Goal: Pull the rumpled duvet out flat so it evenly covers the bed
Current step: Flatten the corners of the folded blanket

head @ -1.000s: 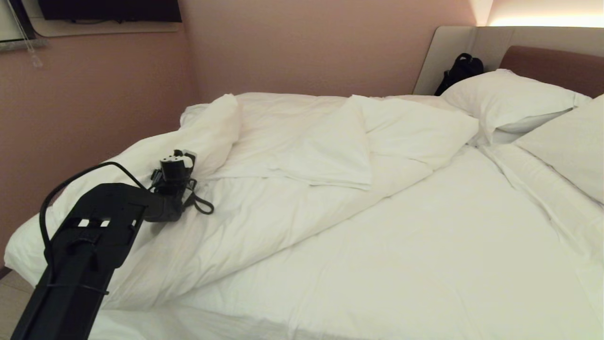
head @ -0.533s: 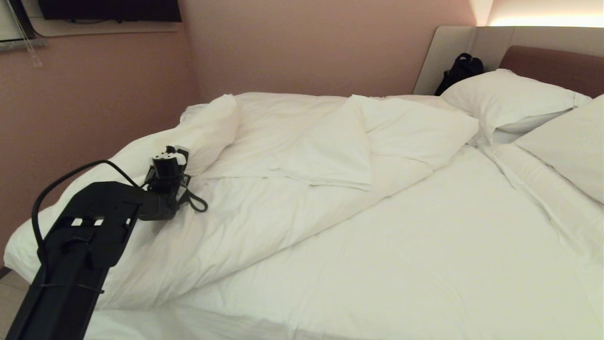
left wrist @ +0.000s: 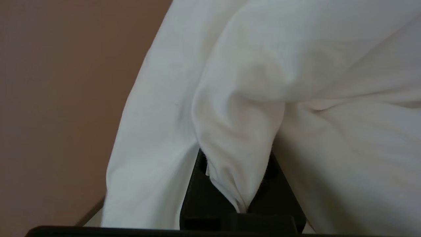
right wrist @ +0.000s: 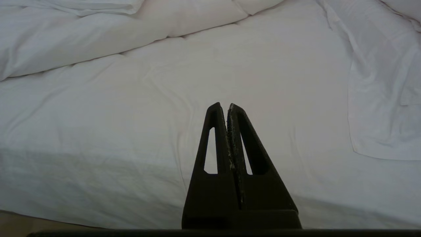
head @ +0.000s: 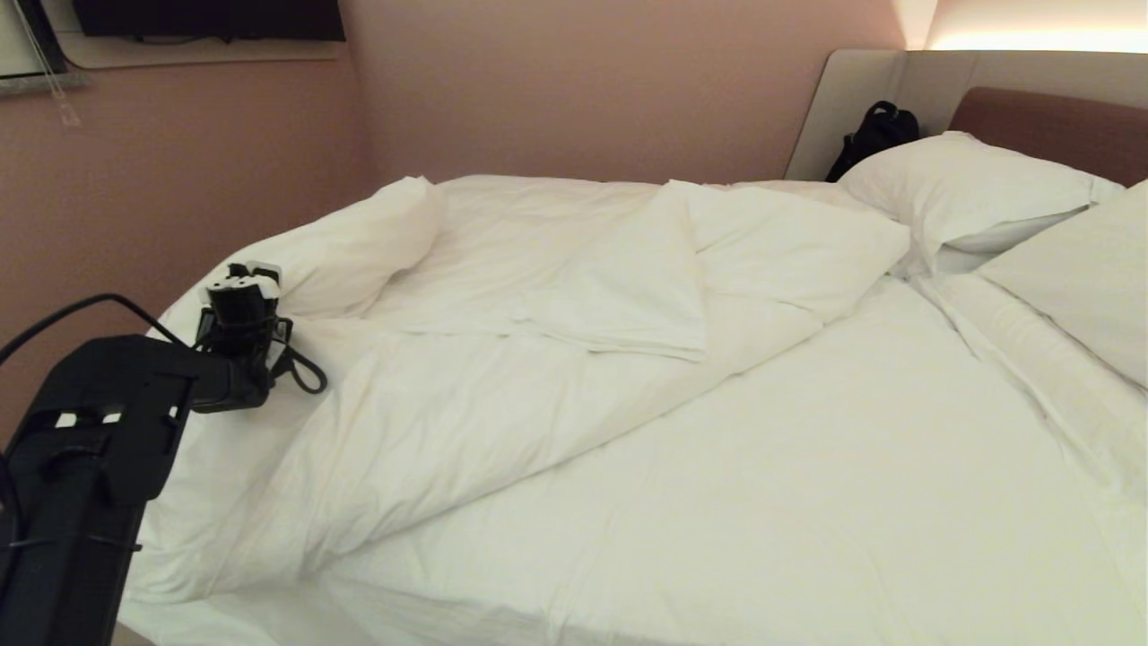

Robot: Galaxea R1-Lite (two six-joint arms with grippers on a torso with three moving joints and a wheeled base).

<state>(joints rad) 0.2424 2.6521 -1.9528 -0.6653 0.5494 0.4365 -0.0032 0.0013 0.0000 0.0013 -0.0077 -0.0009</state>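
Duvet [head: 502, 377]: big puffy white quilt, rumpled, bunched over the far-left part of the bed [head: 1022, 81], a flap folded back on itself near the middle, rolled ridge along the left edge by the wall. Its near edge runs diagonally from lower left up toward the pillows, so the near-right mattress sheet lies bare. One fold at the left edge is pinched and drawn up into a gathered peak [left wrist: 236, 138]. Bed: wide, white-sheeted, beige-and-brown padded headboard at far right.

Head cam high; wrists near duvet [head: 502, 386]
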